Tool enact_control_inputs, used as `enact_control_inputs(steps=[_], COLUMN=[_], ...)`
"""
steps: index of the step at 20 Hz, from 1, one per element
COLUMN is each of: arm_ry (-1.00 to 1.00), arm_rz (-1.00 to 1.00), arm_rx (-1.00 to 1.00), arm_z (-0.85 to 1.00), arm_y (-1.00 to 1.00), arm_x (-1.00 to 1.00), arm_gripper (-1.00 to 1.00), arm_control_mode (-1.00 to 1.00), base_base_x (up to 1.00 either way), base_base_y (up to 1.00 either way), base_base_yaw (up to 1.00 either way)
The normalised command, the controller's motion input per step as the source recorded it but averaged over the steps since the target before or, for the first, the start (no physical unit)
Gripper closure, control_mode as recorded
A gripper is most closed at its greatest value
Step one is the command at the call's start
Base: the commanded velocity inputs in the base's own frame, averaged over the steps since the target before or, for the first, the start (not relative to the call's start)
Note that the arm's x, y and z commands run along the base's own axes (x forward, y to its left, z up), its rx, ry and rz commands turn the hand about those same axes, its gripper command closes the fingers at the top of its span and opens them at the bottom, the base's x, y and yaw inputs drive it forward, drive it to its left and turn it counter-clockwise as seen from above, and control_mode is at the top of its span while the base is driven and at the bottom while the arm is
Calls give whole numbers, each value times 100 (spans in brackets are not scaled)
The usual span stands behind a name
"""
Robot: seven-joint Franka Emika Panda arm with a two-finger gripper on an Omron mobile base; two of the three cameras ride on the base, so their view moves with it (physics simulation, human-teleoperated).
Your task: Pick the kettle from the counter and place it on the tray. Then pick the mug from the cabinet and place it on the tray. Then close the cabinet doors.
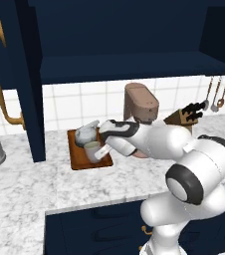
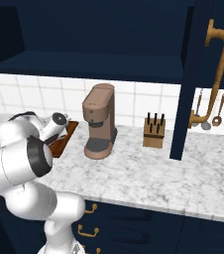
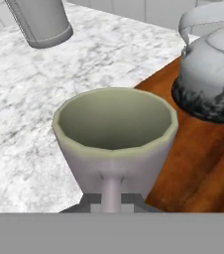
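Gripper [image 1: 100, 151]: clamped on the mug's handle.
Mug [image 3: 114, 136]: upright, directly ahead of the fingers, over the tray's edge.
Kettle [image 3: 210, 82]: beyond the mug, seated on tray [image 3: 203, 158].

Arm [image 1: 184, 169]: glossy white shell, built of rounded, bulbous links. Joints marked by dark, near-black rings; one broad ring circles the big elbow cap [image 1: 185, 183] in the left base view, and a matching dark band wraps the elbow in the right base view. The forearm narrows to a slimmer white wrist section [image 1: 118, 130] with a dark grey collar. A small round grey cap [image 2: 59, 118] sits on the wrist end in the right base view. No cables, screws or printed markings can be made out.
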Motion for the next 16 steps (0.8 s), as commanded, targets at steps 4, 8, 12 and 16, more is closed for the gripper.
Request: enact_control_inputs(steps=[4,8,12,16], arm_ry=[0,-2,-2,-4], arm_rz=[0,0,0,0], arm_rx=[0,0,0,0], arm_z=[-16,-3,-11,-26], arm_y=[12,7,8,8], arm_x=[34,32,31,20], arm_gripper=[100,100,100,100], arm_control_mode=[-100,-100,-100,-100], base_base_x=[0,0,0,0], base_base_y=[0,0,0,0], base_base_yaw=[0,0,0,0])
